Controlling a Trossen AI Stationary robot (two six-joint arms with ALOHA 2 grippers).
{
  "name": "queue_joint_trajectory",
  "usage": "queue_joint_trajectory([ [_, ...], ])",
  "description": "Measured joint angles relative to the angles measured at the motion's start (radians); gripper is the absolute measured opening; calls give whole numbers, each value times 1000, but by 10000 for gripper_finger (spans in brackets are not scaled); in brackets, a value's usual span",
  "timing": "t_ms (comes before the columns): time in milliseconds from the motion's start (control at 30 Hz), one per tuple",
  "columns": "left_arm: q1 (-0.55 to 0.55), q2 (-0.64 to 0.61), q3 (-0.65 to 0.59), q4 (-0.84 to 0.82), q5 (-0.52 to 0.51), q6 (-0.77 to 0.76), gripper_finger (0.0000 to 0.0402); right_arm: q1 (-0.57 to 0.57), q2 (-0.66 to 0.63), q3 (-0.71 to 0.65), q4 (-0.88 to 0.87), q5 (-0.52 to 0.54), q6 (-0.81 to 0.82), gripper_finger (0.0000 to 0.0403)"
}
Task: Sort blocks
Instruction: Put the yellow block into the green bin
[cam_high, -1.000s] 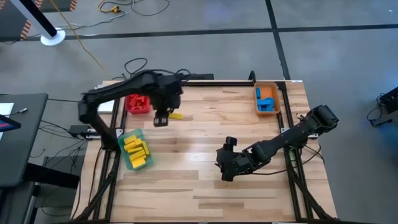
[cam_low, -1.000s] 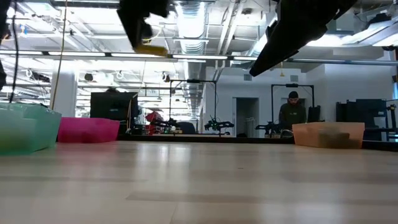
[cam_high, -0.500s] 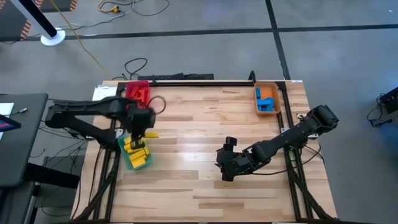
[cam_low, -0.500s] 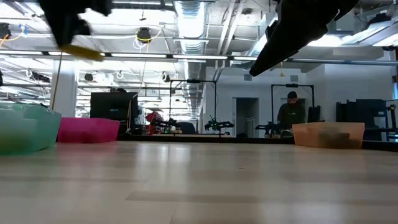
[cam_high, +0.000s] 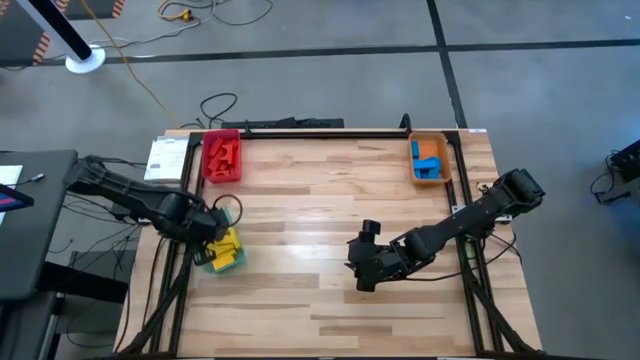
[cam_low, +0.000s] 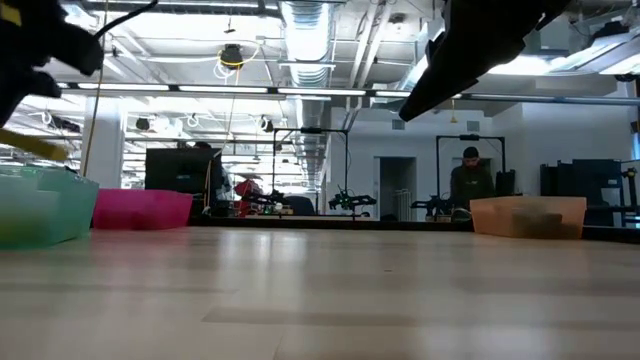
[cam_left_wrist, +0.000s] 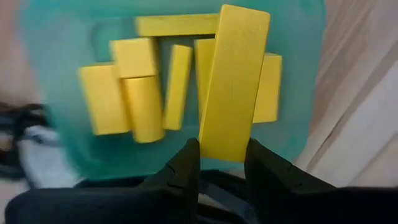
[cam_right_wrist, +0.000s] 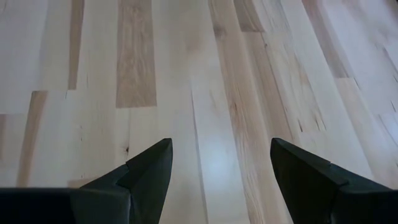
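left gripper (cam_left_wrist: 222, 158) pinching a yellow block (cam_left_wrist: 233, 84), green tray (cam_left_wrist: 298, 74) of yellow blocks (cam_left_wrist: 134, 93) right below it, right gripper (cam_right_wrist: 221, 168) spread wide, just hanging over bare wooden table (cam_right_wrist: 205, 74)

At the left edge of the high view, the left gripper (cam_high: 210, 228) sits over a tray (cam_high: 226, 262) of blocks (cam_high: 228, 244). Two more trays (cam_high: 222, 157) (cam_high: 430, 158) lie upper left and upper right. The right gripper (cam_high: 358, 272) hangs lower centre.
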Motion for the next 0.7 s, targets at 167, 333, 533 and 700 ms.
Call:
queue_joint_trajectory([
  [167,-40,-5,-87,90,39,-43,99,0,0,0,9,0,1,285],
  [333,-43,-5,-168,185,61,-40,99,0,0,0,11,0,4,285],
  [533,-36,14,-236,356,61,23,100,0,0,0,19,0,4,285],
  [700,-17,74,-253,539,61,113,100,0,0,0,29,0,4,285],
])
